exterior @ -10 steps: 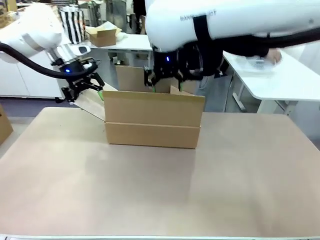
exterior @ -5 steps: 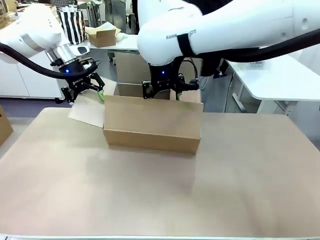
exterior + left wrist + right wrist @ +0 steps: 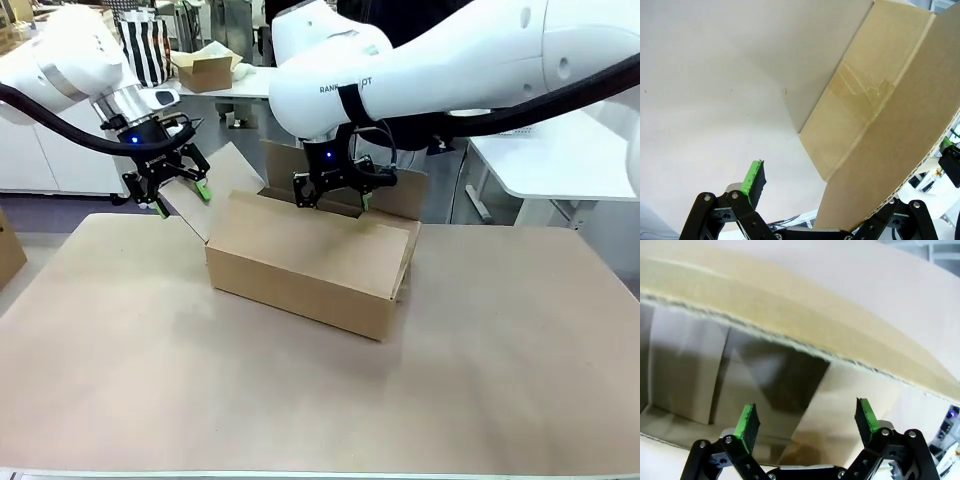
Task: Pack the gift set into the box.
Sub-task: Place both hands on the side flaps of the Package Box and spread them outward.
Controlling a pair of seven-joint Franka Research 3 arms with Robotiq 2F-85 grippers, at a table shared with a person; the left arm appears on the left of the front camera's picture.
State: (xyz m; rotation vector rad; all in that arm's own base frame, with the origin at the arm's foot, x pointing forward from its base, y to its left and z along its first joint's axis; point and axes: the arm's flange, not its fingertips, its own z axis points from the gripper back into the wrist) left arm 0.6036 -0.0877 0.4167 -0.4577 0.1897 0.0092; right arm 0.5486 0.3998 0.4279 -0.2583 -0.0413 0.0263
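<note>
We see the box (image 3: 310, 262) on the table (image 3: 320, 400), its inside visible only from the right wrist. Right gripper (image 3: 332, 190) open above it; left gripper (image 3: 180, 192) open around a side flap (image 3: 890, 150).

Even, bright overhead lighting is seen in front view; soft shadows are cast under the box (image 3: 310, 265) on the table (image 3: 300, 400). Left wrist view is overexposed, tabletop washed out. Box interior in right wrist view is dim. Wide-angle distortion noted at wrist-view edges.
</note>
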